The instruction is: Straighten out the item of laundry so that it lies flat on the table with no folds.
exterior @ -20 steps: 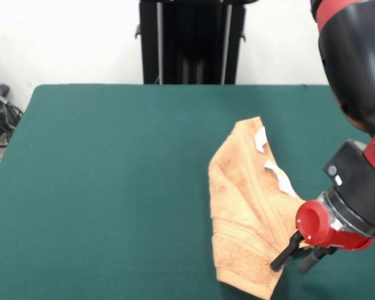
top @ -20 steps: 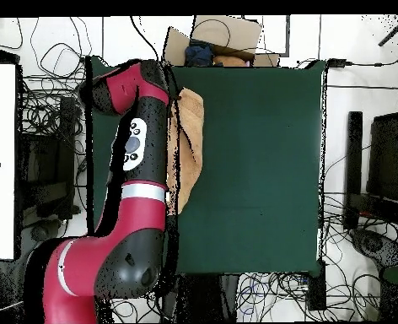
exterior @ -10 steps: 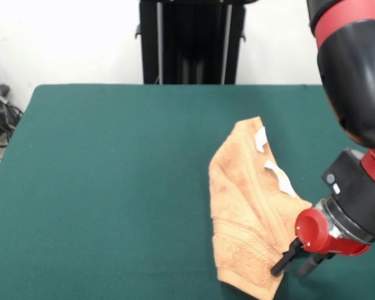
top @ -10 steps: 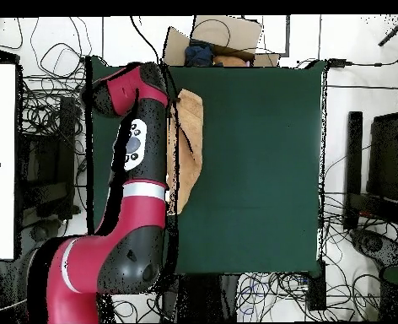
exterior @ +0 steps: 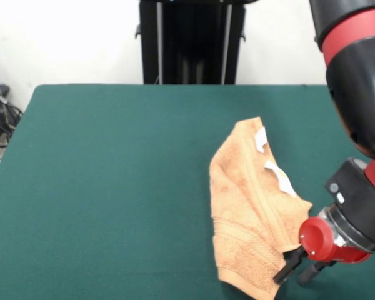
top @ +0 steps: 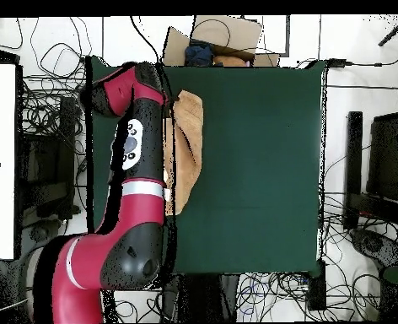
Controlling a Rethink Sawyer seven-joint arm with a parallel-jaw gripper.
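The peach-orange towel lies folded and rumpled on the right part of the green table, with two white tags on its right side. In the overhead view the towel shows as a narrow strip beside the arm. My gripper is open at the towel's near right corner, its two black fingers pointing down and left, low over the table. The left finger is at the towel's edge; I cannot tell whether it touches. The gripper holds nothing. In the overhead view the arm hides the gripper.
The red and black arm fills the right side of the front view. The black pedestal stands behind the table's far edge. Cables lie on the floor at the left. A cardboard box sits beyond the table in the overhead view.
The gripper has moved down and slightly right, toward the table's near edge, alongside the towel's near right corner. The towel has barely shifted.
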